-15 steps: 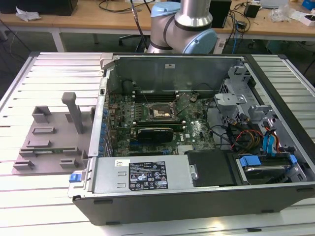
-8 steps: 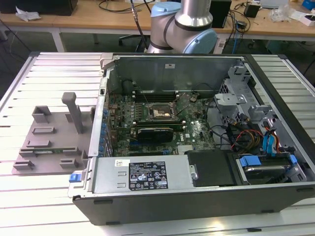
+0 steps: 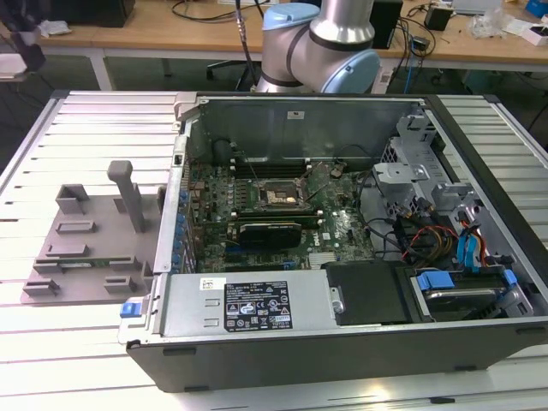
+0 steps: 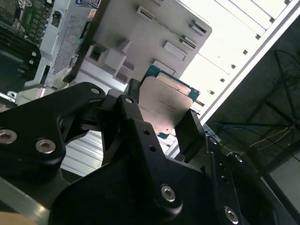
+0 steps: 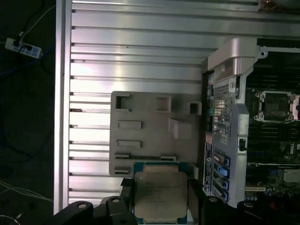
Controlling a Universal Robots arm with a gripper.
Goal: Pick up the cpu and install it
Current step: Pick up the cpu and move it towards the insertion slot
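Exterior view puts the open case (image 3: 300,360) on the slatted worktop (image 3: 86,128), with the grey tray (image 3: 86,231) at 9 o'clock of it, on the exterior view's left. The two stand just beside each other. My arm (image 3: 321,43) rises behind the case at 12 o'clock. Inside, the black socket (image 3: 281,195) lies on the green board, toward 10 o'clock from the case's middle.

In both wrist views my tool (image 4: 164,105) (image 5: 160,190) is clenched on the cpu (image 4: 164,98) (image 5: 159,201). Its black fingers (image 4: 190,133) press against two opposite edges. The chip's silvery metal top faces the first wrist camera, and a thin green rim shows around it.

The cpu hangs in my grip, raised off the worktop. It looks large against the tray (image 4: 154,42) (image 5: 145,131) beneath it and overlaps that tray's edge in the first wrist view. The tray's shaped recesses and raised blocks lie under it, with a thin green memory stick in two of the slotted holders. The socket (image 5: 276,105) shows in the first wrist view too, well apart from the chip, beyond the case's perforated rear wall.
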